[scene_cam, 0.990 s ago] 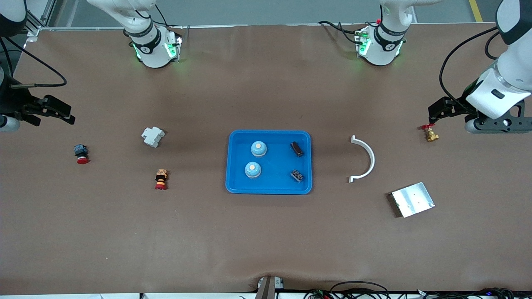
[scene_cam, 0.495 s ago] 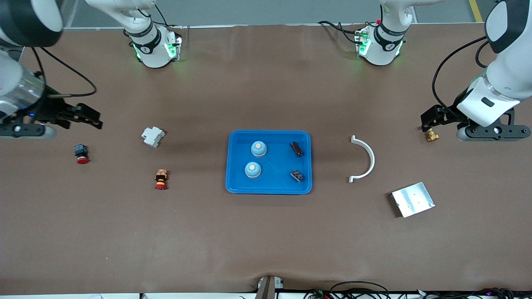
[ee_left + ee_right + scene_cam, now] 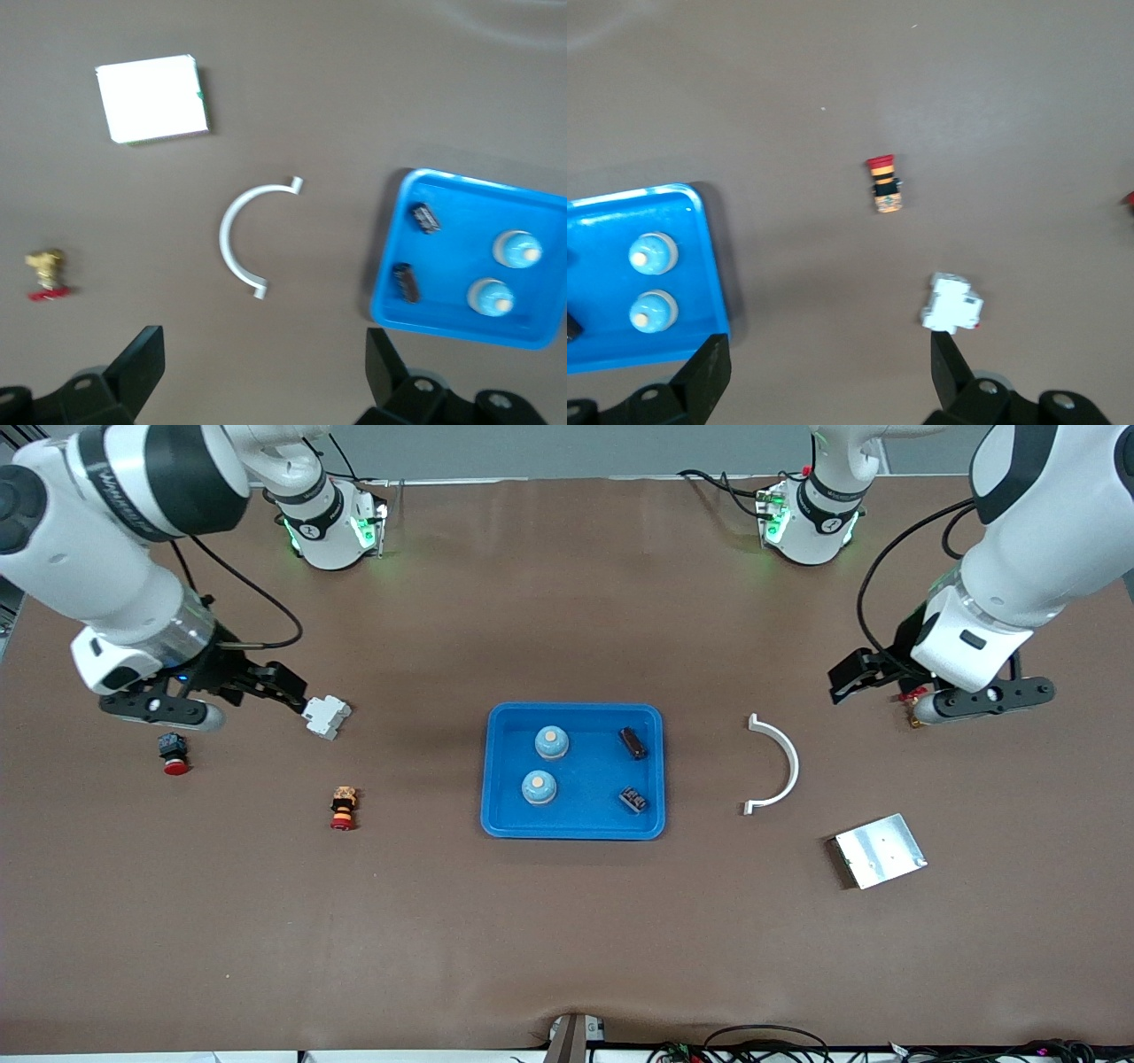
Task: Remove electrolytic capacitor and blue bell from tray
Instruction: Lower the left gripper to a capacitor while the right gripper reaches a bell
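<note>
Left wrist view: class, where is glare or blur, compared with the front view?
Left wrist view: the metal plate is blown out to plain white and edges look soft. Front view: the same plate shows silver-grey with no holes visible; the blue tray casts a soft shadow.

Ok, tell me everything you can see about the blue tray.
The blue tray is a shallow rectangle with rounded corners and a raised rim; it looks like plastic. It lies flat on the brown table, midway between the two arms' ends. Inside, two pale blue bells sit toward the right arm's end and two small dark capacitors toward the left arm's end. Neither gripper touches it.
</note>
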`<move>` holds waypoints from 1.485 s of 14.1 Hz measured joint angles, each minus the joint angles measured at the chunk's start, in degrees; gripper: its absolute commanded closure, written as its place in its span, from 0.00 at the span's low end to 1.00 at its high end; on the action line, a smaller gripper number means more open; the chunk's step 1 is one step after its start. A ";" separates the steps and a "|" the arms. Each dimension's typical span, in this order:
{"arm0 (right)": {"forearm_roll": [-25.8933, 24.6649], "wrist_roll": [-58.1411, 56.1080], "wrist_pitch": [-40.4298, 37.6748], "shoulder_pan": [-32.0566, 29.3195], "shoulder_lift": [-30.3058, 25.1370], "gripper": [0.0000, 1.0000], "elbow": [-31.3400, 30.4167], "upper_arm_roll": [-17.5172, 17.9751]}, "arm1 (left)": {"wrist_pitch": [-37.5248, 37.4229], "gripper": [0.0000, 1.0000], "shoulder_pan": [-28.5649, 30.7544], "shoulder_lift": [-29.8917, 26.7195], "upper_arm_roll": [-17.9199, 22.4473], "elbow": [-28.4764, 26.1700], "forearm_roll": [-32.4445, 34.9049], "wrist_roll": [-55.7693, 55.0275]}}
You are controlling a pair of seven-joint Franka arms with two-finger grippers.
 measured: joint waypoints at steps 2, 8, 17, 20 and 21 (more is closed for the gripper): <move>0.27 4.61 2.32 2.54 1.56 0.00 -0.62 0.05 | 0.07 0.00 -2.31 1.45 -0.35 0.08 -0.79 -7.84; 0.39 15.12 6.40 8.52 5.95 0.00 -0.65 0.07 | 7.29 0.00 -11.56 10.24 -0.87 0.32 -0.82 -26.64; 0.05 22.55 8.88 13.58 9.71 0.00 -0.64 0.03 | 19.96 0.00 -19.77 25.79 -0.85 1.06 -0.34 -49.65; -2.50 28.44 10.51 16.88 11.47 0.00 -0.64 0.02 | 20.02 0.00 -21.36 28.31 -0.83 1.46 2.62 -53.17; -3.10 30.23 11.06 17.89 12.08 0.00 -0.65 0.03 | 20.02 0.00 -21.71 28.99 -0.83 1.51 3.32 -54.08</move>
